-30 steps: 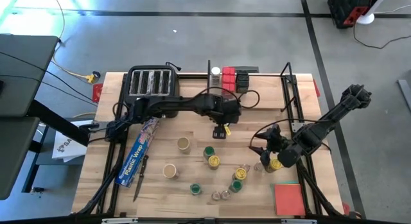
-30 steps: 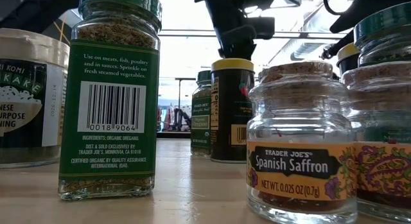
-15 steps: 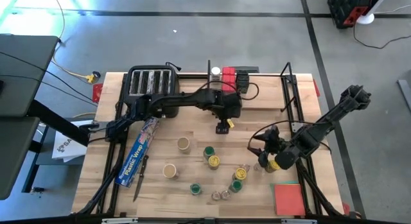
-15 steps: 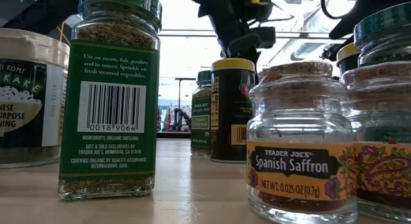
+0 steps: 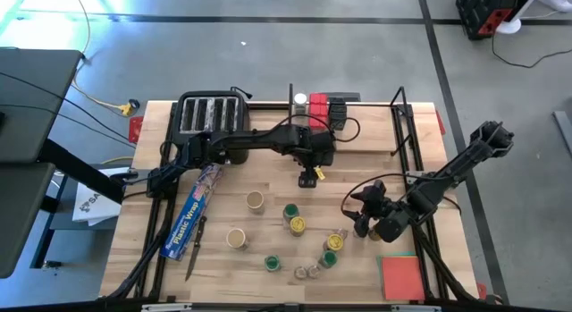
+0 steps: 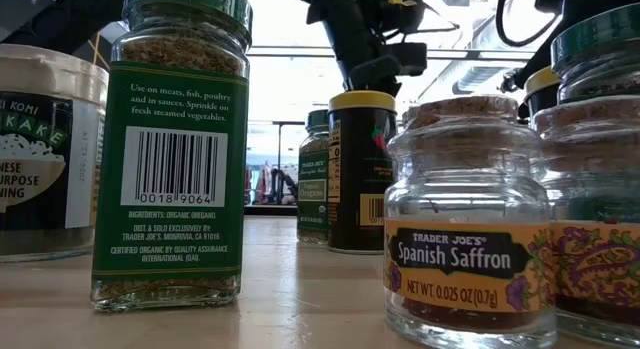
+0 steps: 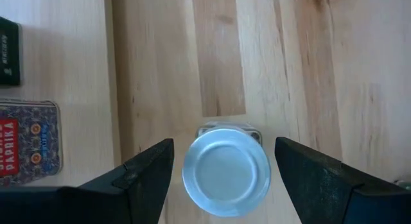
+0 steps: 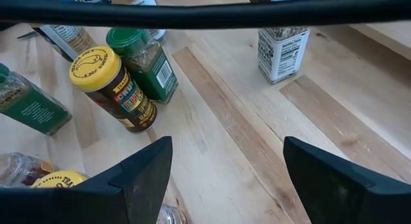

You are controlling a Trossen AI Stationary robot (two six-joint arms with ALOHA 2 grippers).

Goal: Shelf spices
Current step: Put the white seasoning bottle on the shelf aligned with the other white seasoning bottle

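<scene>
A clear jar with a silvery lid [image 7: 226,179] stands upright on the light-wood board; the right wrist view shows its white label [image 8: 282,52]. My left gripper [image 5: 309,175] [image 7: 225,142] hangs over it, open, one finger on each side of the lid with a narrow gap. My right gripper [image 5: 359,214] [image 8: 228,144] is open, low above the table beside a cluster of jars: a yellow-lidded one [image 8: 109,89], green-lidded ones [image 8: 141,63], tan-lidded ones [image 5: 256,200]. Red tins [image 5: 317,104] and black boxes [image 5: 338,111] sit at the shelf's far edge, between its black rod frames [image 5: 399,124].
A black four-slot toaster [image 5: 210,113] stands at the far left. A long blue plastic-wrap box [image 5: 190,214] lies near the left edge and a red square pad [image 5: 402,276] at the near right corner. A black cable [image 8: 205,12] crosses in front of my right wrist.
My left gripper has shifted a little toward the table's far edge and then stayed over the jar. My right gripper has moved slightly down, closer to the jar cluster.
</scene>
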